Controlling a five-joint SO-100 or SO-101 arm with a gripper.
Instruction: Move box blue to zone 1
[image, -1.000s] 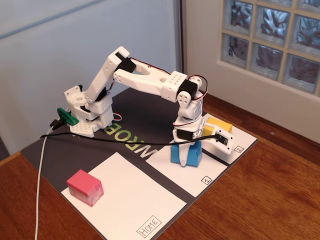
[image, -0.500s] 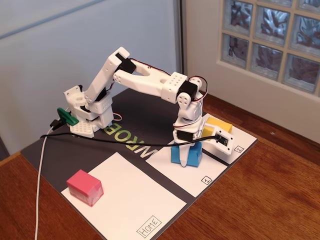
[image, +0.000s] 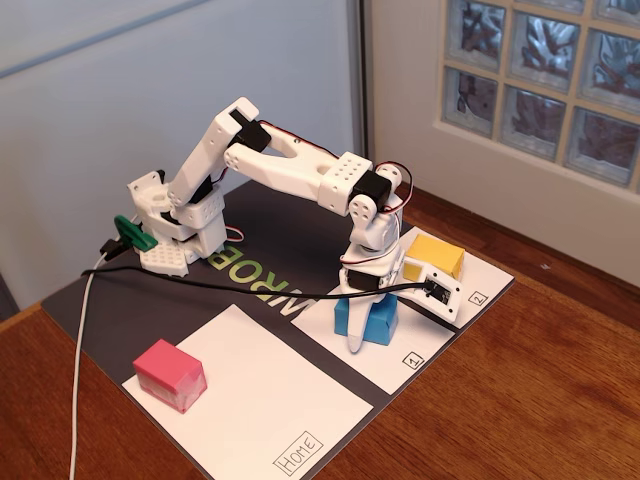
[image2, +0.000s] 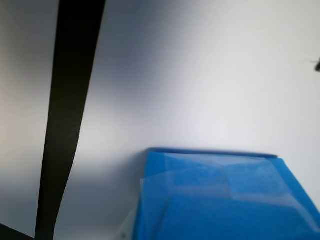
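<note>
Fixed view: gripper fingers opening around box blue, on zone 1.

I saw the gripper low over zone 1, its fingers straddling the blue box. The yellow box stood close behind, hemming that side. Toward Home the paper lay bare; the pink box sat well apart at its far corner. A black cable crossed the mat.

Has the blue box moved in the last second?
Yes. In the fixed view the blue box has slid slightly left and toward the camera across zone 1, away from the yellow box, with the gripper around it.
</note>
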